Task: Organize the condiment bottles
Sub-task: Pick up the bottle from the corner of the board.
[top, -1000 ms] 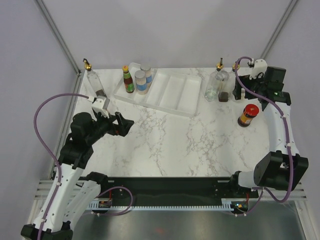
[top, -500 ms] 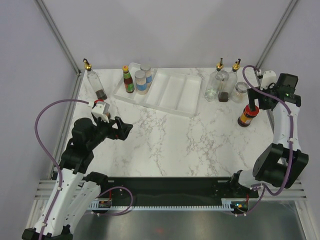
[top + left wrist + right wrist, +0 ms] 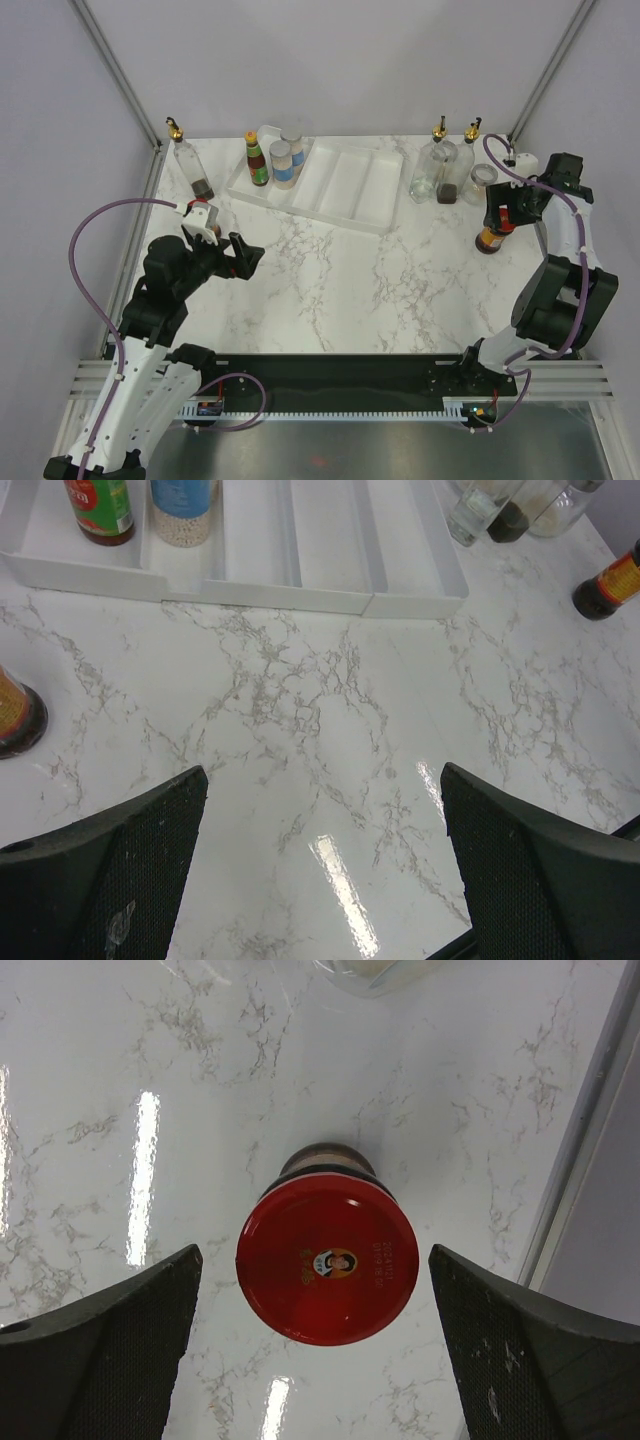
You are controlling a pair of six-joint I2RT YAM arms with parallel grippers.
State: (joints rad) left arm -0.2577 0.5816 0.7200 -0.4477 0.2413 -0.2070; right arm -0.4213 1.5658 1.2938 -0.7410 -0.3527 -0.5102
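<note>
My right gripper is open and hangs right above a red-lidded dark jar at the right of the table. In the right wrist view its red lid sits between my spread fingers, untouched. My left gripper is open and empty over bare marble. A second red-lidded jar stands just behind the left wrist, and shows at the left edge of the left wrist view. A gold-spouted cruet stands back left. Two more cruets and a silver-lidded jar stand back right.
The white ridged tray lies at the back middle. Its left end holds an orange-capped sauce bottle and two spice jars. A metal frame rail runs along the table's right edge, close to the right gripper.
My right arm has swung from the back right corner by the cruets forward to above the red-lidded jar. My left gripper has drawn back slightly, still open.
</note>
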